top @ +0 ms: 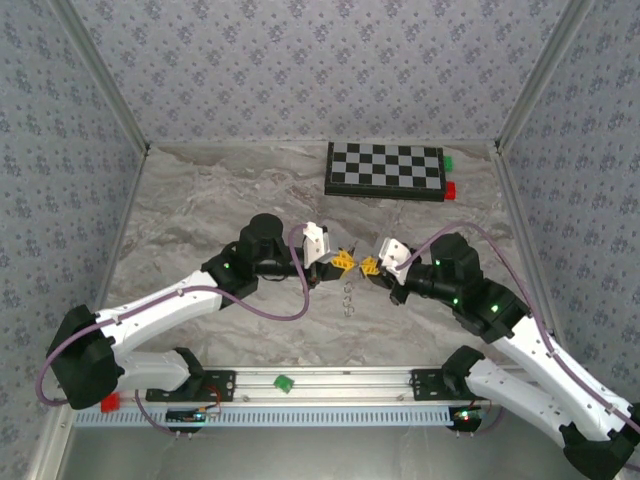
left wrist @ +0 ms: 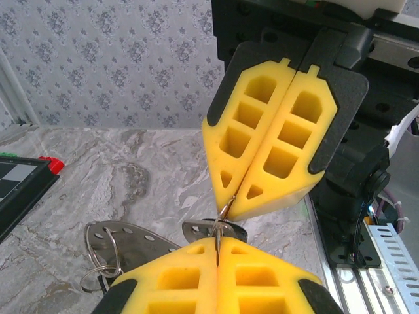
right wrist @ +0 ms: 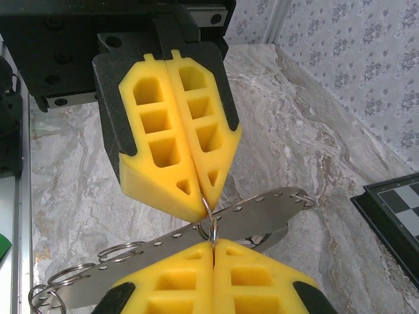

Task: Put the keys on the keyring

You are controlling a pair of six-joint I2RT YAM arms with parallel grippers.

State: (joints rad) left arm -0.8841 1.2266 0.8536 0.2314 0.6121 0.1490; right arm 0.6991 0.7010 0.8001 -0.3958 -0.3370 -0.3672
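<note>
Both arms on one keyring, tip to tip

At frame centre we've got the left fingers [left wrist: 177,284] pressed together and the right fingers [left wrist: 252,140] pressed together, both pinching the small wire keyring [left wrist: 224,210] between their tips. The keys [right wrist: 252,219], flat perforated metal strips, lie just beneath that pinch over the counter [top: 200,200], long axis running lower left to upper right. Neither arm looks nearer, and we can't tell whether any key is threaded.
</note>
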